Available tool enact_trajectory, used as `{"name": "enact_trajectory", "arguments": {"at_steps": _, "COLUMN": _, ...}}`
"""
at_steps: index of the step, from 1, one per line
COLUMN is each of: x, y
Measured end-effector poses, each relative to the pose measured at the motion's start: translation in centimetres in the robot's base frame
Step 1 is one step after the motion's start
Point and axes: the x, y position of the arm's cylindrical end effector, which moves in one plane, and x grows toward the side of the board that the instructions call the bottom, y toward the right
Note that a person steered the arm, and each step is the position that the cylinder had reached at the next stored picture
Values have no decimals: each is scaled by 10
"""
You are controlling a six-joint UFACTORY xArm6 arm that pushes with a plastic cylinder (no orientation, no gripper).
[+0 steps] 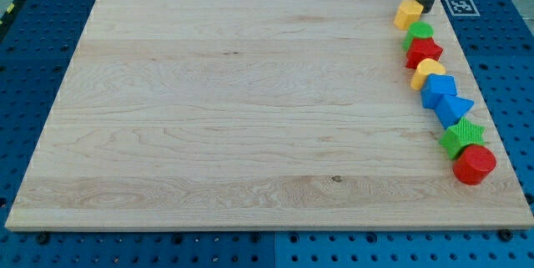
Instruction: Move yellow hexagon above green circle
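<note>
The yellow hexagon lies near the board's top right corner. Right below it lies the green circle, partly covered by a red star. My tip stands at the hexagon's upper right edge, touching or nearly touching it. The rod comes down from the view's top.
Below the red star a column runs down the wooden board's right edge: a yellow heart-like block, a blue block, a blue triangle, a green star, a red cylinder. A marker tag lies off the board.
</note>
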Motion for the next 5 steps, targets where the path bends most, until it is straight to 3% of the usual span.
{"name": "enact_trajectory", "arguments": {"at_steps": 2, "x": -68, "y": -21}}
{"name": "enact_trajectory", "arguments": {"at_steps": 5, "x": -44, "y": -51}}
